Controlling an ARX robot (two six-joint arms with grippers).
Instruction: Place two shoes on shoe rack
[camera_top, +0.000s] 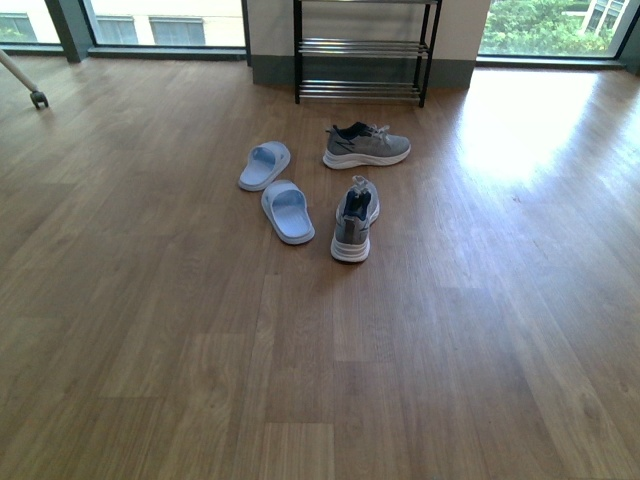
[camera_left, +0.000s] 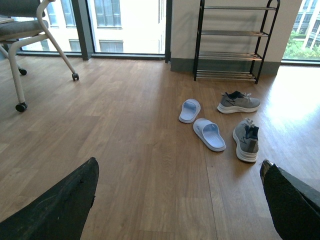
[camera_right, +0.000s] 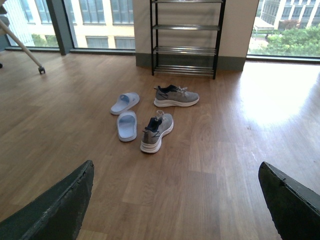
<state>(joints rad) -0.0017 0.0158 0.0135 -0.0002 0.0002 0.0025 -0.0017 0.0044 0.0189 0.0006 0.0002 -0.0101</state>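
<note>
Wood-plank floor (camera_top: 150, 330) before tall windows (camera_top: 165, 20), front view: shoe rack (camera_top: 366, 46) at 12 o'clock against the wall (camera_top: 462, 30), visible tiers bare. Far sneaker (camera_top: 366, 146) lying side-on just short of the rack. Near sneaker (camera_top: 354, 220) at 6 o'clock of the first, heel toward the camera, apart from it. Two pale slippers (camera_top: 288, 211) at 9 o'clock of the sneakers. Neither arm in view.

Left wrist view: left gripper (camera_left: 177, 205) spread wide and holding nothing, dark fingers (camera_left: 55, 205) framing bare floor. Both sneakers upright on the floor, well apart from the gripper. All four rack tiers empty. Wheeled chair (camera_left: 25, 30) off to one side.

Right wrist view: right gripper (camera_right: 175, 205) likewise wide and empty, well short of the near sneaker. Rack unloaded.

Judged progress: none of the task completed. Remaining: approach, grasp and shelve each sneaker in turn, two full pick-and-place cycles.
</note>
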